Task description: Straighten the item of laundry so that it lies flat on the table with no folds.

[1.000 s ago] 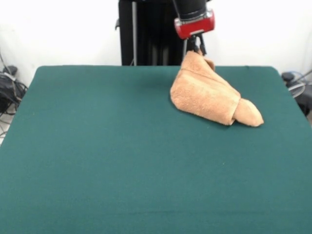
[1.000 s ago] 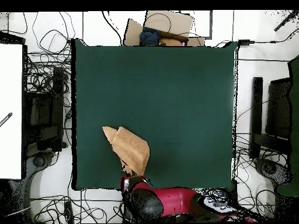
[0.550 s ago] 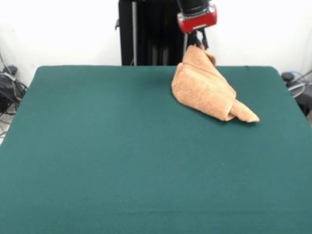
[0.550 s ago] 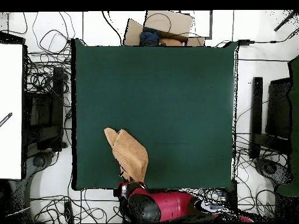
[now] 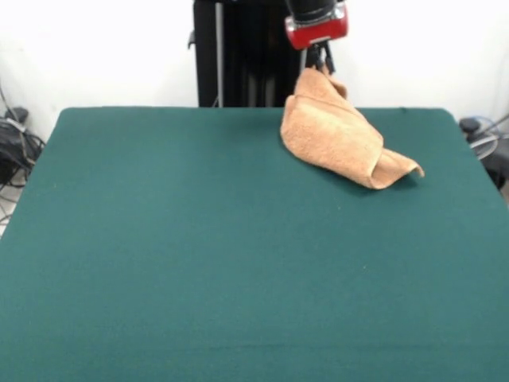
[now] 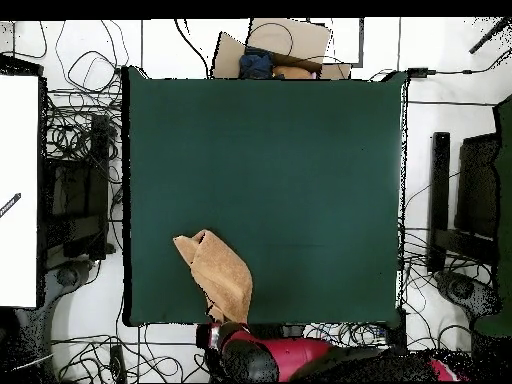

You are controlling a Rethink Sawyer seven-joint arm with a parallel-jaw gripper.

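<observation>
From the front I see my hand (image 5: 318,62) pinching the towel (image 5: 338,135) above the bench (image 5: 199,263); overhead, my arm hides that grip

Plain white wall (image 5: 95,48) behind, pale floor (image 6: 415,160) strewn with tangled black cables (image 6: 75,130), cardboard box (image 6: 285,40) at one edge, white panel (image 6: 18,190) alongside, dark equipment (image 6: 470,200) opposite
</observation>
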